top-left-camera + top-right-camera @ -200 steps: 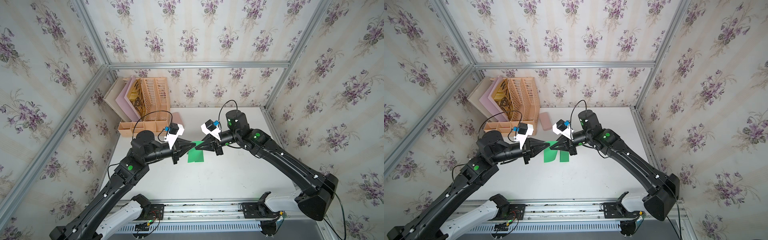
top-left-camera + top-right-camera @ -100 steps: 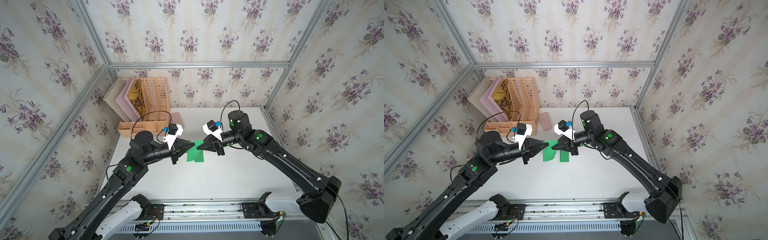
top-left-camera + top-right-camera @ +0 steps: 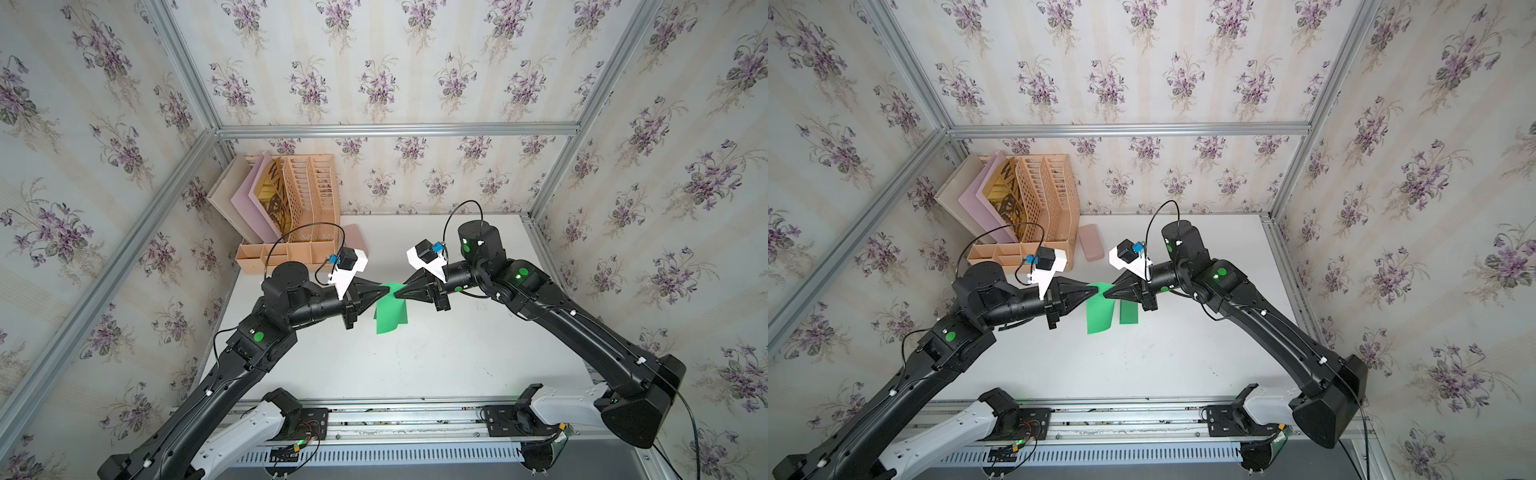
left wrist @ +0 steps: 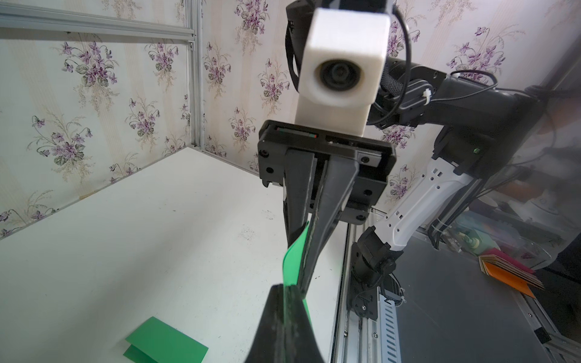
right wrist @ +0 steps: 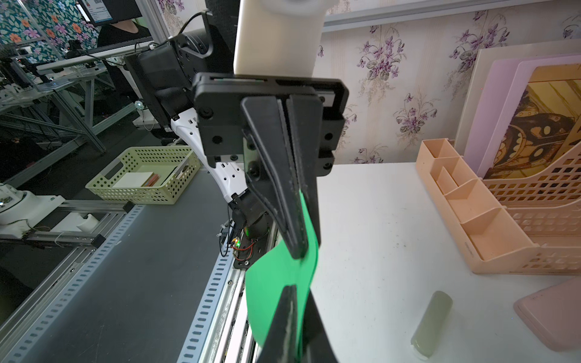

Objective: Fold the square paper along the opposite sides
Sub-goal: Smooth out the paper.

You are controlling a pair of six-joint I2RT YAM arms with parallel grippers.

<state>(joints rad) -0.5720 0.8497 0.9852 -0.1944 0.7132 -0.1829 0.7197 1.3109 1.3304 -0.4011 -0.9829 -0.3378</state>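
Green paper (image 3: 1099, 316) hung in mid-air over the middle of the table (image 3: 1183, 353). Left gripper (image 3: 1097, 289) and right gripper (image 3: 1105, 293) were both clamped shut on its top edge, tips almost meeting. Judged light, floppy and easily creased, so better held near the corners. Another folded green sheet (image 3: 1128, 311) lay on the table at its 3 o'clock. Rack (image 3: 1038, 199) at 10 o'clock and pink case (image 3: 1091, 248) at 11 were well clear.
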